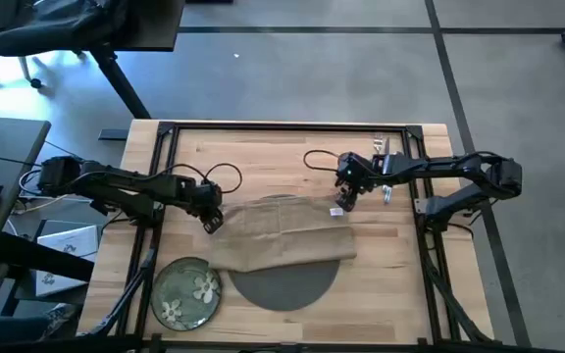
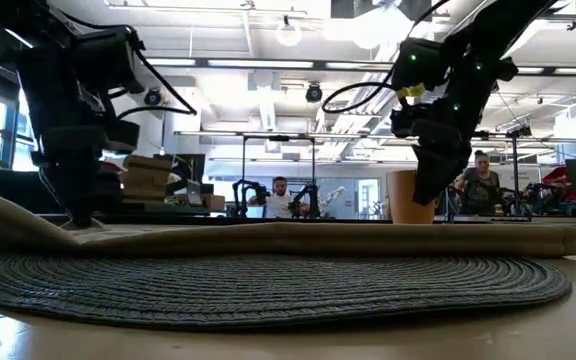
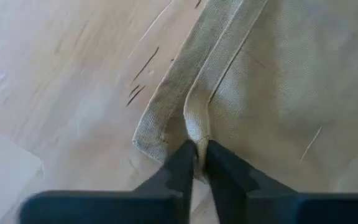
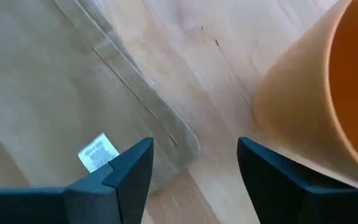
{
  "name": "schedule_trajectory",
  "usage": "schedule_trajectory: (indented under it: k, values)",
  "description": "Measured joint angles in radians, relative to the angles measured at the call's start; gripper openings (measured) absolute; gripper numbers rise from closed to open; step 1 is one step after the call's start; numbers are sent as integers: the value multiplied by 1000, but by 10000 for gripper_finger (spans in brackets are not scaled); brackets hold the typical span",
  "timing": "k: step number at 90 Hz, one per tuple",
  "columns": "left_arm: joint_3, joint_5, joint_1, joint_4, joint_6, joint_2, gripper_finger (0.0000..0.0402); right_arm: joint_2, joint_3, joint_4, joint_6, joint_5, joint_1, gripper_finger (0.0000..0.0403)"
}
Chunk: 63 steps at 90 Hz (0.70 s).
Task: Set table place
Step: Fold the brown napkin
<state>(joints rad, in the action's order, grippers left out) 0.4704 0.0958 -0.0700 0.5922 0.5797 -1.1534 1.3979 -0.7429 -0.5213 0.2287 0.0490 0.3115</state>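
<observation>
- Pinching a fold at the napkin's (image 1: 282,235) corner, the left gripper (image 3: 199,152) has its fingers closed tight on the cloth hem, low against the table (image 1: 400,284).
- Left wrist view: raised ridge of tan cloth runs straight into the closed fingertips, bare wood just beside that corner.
- Napkin lies spread across the far half of the round grey placemat (image 1: 287,284), its left end hanging past the mat onto the wood.
- Right gripper (image 4: 194,165) hangs just over the napkin's opposite corner, fingers wide apart, holding nothing.
- Right wrist view: napkin hem and a small white tag (image 4: 98,152) sit by one finger; the corner lies between the fingers; the orange cup (image 4: 328,93) is beside the other finger.
- Low view: napkin (image 2: 298,238) draped flat on the placemat (image 2: 268,285), cup (image 2: 408,196) standing behind it on the right.
- Green flowered plate (image 1: 186,291) sits on the table near the front left, just beside the placemat, apart from both grippers.
- Silverware (image 1: 381,162) lies at the far right of the table; separate pieces cannot be told.
- People sit in the room beyond.
</observation>
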Motion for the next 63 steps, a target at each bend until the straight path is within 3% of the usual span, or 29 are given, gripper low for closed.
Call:
schedule_trajectory:
  k: [33,63]
  values:
    - [1,22,1,-4,22,15,2,0,112,89,129,-34,0,212]
    - [54,94,1,17,32,74,0,0,153,176,132,-56,-36,212]
